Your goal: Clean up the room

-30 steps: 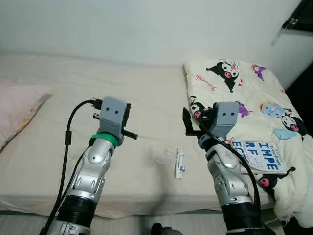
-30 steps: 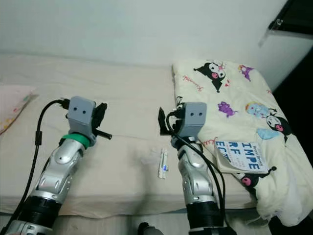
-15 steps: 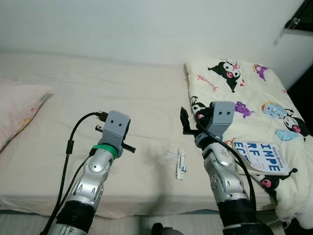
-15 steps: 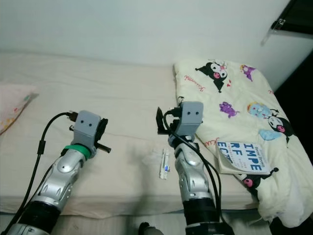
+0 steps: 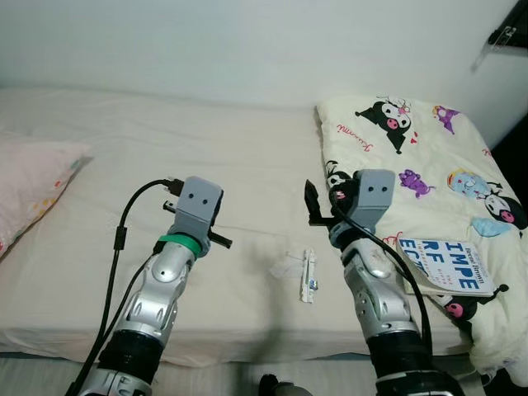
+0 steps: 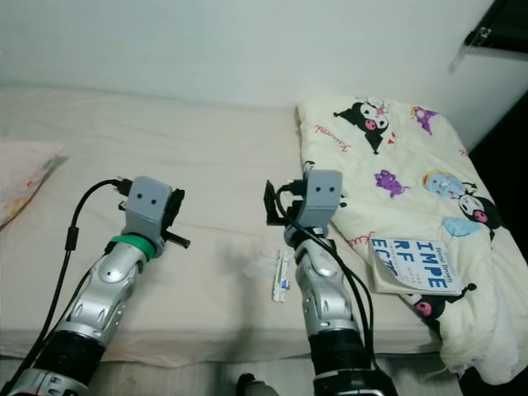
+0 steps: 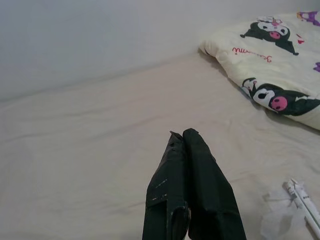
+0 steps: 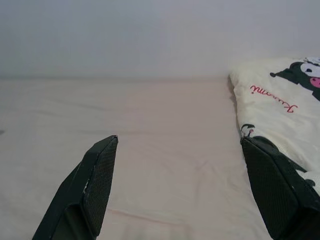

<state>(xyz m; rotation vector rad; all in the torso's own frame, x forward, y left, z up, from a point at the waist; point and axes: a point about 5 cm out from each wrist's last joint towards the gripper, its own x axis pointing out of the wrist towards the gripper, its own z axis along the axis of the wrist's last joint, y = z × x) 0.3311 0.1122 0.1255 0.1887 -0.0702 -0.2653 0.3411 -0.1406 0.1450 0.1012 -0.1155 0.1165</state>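
Observation:
A small white tube point(image 5: 308, 275) lies on the cream bed sheet point(image 5: 165, 140) next to a scrap of clear crumpled plastic point(image 5: 285, 266), between my two arms near the bed's front edge. The tube point(image 7: 302, 202) also appears in the left wrist view. My left gripper point(image 7: 183, 134) is shut with nothing in it and hovers over the sheet to the left of the tube. My right gripper point(image 8: 180, 140) is open and empty, raised above the sheet just right of the tube, beside the blanket's edge.
A cream cartoon-print blanket point(image 5: 412, 157) lies bunched over the right side of the bed. A book point(image 5: 443, 264) rests on it near the front. A pink pillow point(image 5: 33, 186) sits at the left edge. A white wall runs behind the bed.
My left arm has dropped a little lower over the sheet. My right arm has shifted slightly left. The tube and plastic have not moved.

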